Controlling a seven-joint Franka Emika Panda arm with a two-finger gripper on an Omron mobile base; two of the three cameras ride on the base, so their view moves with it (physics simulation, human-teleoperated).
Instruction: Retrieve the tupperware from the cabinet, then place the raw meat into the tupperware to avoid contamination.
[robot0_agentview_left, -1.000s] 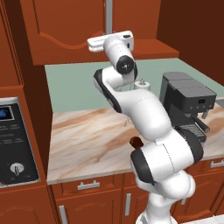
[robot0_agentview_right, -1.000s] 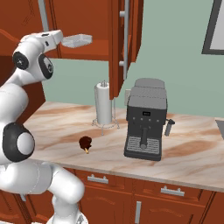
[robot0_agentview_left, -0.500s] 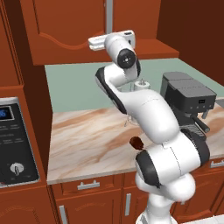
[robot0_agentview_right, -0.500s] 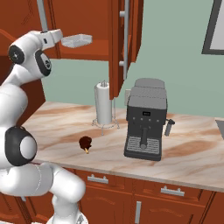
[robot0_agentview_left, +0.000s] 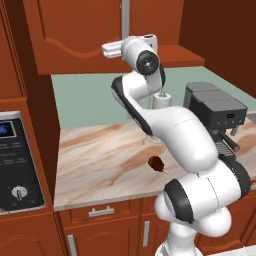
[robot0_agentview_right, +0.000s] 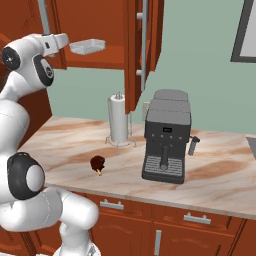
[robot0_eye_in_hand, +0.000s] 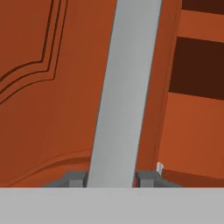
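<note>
Home kitchen, marble-look counter (robot0_agentview_right: 210, 167), espresso machine (robot0_agentview_right: 166, 136), paper-towel roll (robot0_agentview_right: 119, 119), wooden wall cabinet (robot0_agentview_left: 90, 35)

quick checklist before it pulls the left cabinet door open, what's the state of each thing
1. Hand lined up on the door handle: ok, the bar runs between the two fingertips.
2. Grip on the handle firm: cannot tell, the tips sit at either side of the bar but contact is not clear.
3. Right cabinet door out of the way: ok, it is already swung open.
4. Tupperware in the cabinet: ok, it sits on the shelf.
5. Meat on the counter: ok, lying apart from the paper-towel roll and coffee machine.
</note>
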